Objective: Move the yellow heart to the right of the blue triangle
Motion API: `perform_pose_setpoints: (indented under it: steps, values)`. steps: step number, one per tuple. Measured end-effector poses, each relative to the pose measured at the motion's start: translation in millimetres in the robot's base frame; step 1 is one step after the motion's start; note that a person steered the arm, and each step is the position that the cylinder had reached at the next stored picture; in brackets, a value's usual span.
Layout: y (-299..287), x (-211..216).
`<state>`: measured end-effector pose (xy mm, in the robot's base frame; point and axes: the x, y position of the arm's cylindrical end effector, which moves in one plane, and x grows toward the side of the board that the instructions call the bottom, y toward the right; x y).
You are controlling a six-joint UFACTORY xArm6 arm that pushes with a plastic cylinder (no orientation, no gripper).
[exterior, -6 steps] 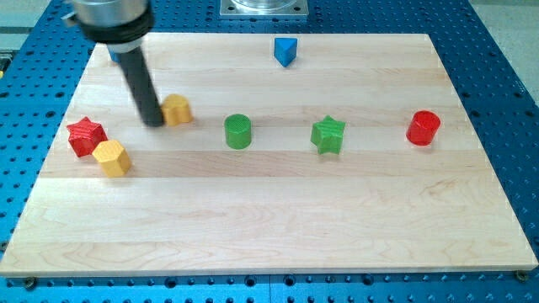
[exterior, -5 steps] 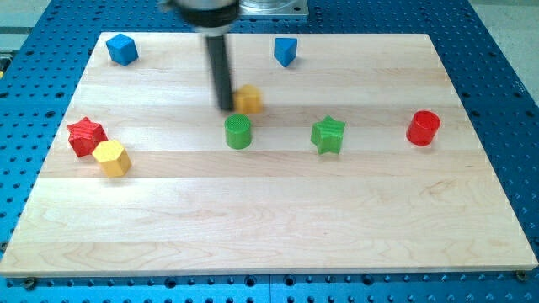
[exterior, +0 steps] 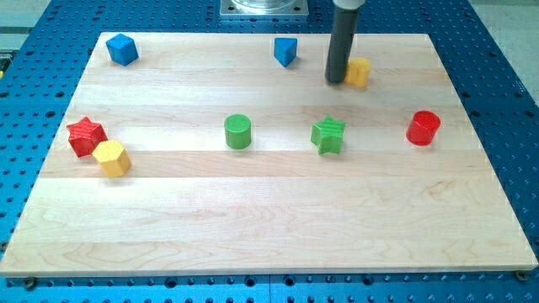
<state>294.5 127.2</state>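
My tip point(exterior: 335, 81) (rod standing upright) is touching the yellow heart point(exterior: 359, 73) on its left, right of the blue triangle point(exterior: 285, 51).

A robotics lab bench: a pale wooden board point(exterior: 269, 227) rests on a blue perforated metal table point(exterior: 505, 101), with a grey metal mounting plate point(exterior: 264, 7) at the far edge.

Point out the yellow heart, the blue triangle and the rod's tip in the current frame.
yellow heart point(exterior: 360, 72), camera view, on its top face right of the rod.
blue triangle point(exterior: 285, 51), camera view, centre of its body.
my tip point(exterior: 335, 81), camera view, rod's very bottom end.
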Motion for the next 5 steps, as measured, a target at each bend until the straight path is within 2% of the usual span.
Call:
perform_pose_setpoints:
  steps: [1, 2, 3, 4, 5]
  values:
    - [-27, 39]
    - [7, 75]
    - [42, 30]
    - [50, -10]
    - [38, -17]
